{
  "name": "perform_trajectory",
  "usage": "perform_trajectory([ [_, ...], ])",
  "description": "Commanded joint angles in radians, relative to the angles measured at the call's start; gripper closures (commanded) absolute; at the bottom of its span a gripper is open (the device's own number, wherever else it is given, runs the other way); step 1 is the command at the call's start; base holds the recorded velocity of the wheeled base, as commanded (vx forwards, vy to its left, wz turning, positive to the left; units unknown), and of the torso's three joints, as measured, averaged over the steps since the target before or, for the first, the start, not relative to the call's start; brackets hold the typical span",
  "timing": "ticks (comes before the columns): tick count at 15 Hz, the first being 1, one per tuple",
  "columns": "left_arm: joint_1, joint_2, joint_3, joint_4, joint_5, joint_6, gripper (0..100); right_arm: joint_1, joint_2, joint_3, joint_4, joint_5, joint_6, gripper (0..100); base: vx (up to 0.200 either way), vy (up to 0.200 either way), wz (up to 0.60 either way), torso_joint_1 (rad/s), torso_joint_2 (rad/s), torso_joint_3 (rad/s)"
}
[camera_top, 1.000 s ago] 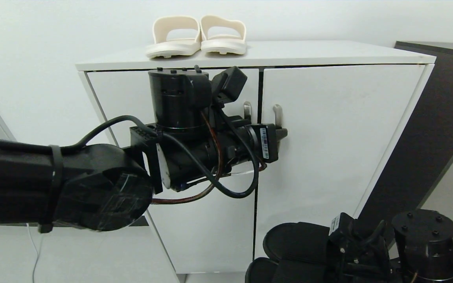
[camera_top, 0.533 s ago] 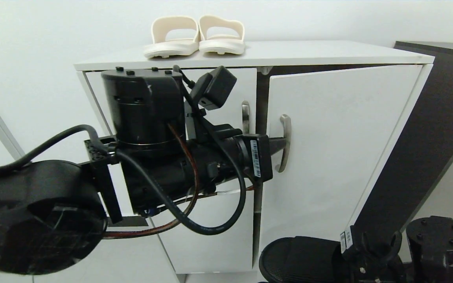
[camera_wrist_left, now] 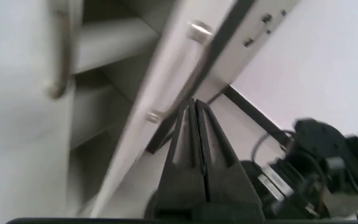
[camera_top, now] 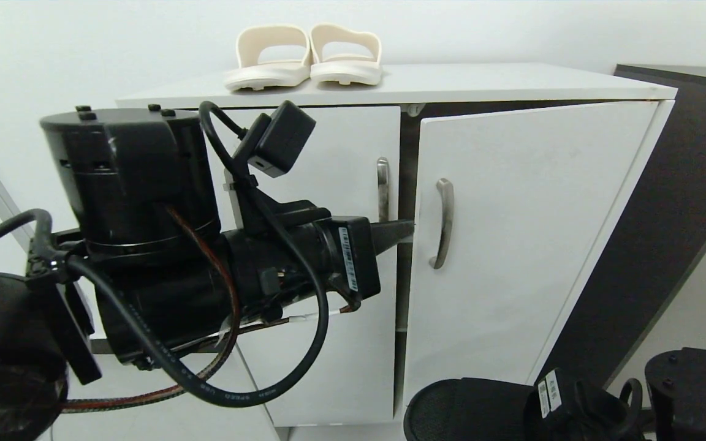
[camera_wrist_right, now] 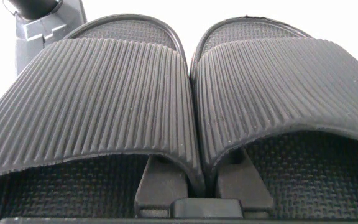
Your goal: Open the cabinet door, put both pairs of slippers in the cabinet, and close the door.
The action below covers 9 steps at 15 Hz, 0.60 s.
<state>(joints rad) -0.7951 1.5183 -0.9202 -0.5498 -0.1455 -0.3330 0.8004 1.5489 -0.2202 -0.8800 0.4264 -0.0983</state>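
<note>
The white cabinet (camera_top: 512, 86) has its right door (camera_top: 512, 245) ajar, with a dark gap beside the shut left door (camera_top: 341, 159). My left gripper (camera_top: 407, 228) hangs in front of that gap, a little left of the right door's metal handle (camera_top: 444, 223), shut on nothing. In the left wrist view its fingertips (camera_wrist_left: 196, 106) sit just short of the handle (camera_wrist_left: 176, 74). A cream pair of slippers (camera_top: 304, 55) lies on the cabinet top. My right gripper (camera_wrist_right: 201, 183) is shut on the black pair of slippers (camera_wrist_right: 185, 93), held low at the right (camera_top: 469, 407).
The left door's handle (camera_top: 382, 190) is just behind my left gripper. A shelf (camera_wrist_left: 104, 40) shows inside the cabinet through the gap. A dark panel (camera_top: 678, 184) stands to the right of the cabinet, and a white wall lies behind.
The right door swung from shut to ajar. My left gripper then came off its handle and drew back to the left. The right arm shifted a little with the black slippers.
</note>
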Motion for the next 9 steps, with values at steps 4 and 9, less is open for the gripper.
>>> perform_trajectory([
  [4, 0.056, 0.065, -0.042, -0.033, -0.002, -0.003, 100, 0.003, -0.003, 0.004, -0.001, 0.000, -0.009, 100, 0.000, 0.000, 0.00, 0.000, 0.00, 0.000],
  [9, 0.063, 0.115, -0.108, -0.045, 0.000, -0.001, 100, 0.005, -0.006, 0.002, -0.001, -0.005, -0.011, 100, 0.000, 0.000, 0.00, 0.000, 0.00, 0.000],
])
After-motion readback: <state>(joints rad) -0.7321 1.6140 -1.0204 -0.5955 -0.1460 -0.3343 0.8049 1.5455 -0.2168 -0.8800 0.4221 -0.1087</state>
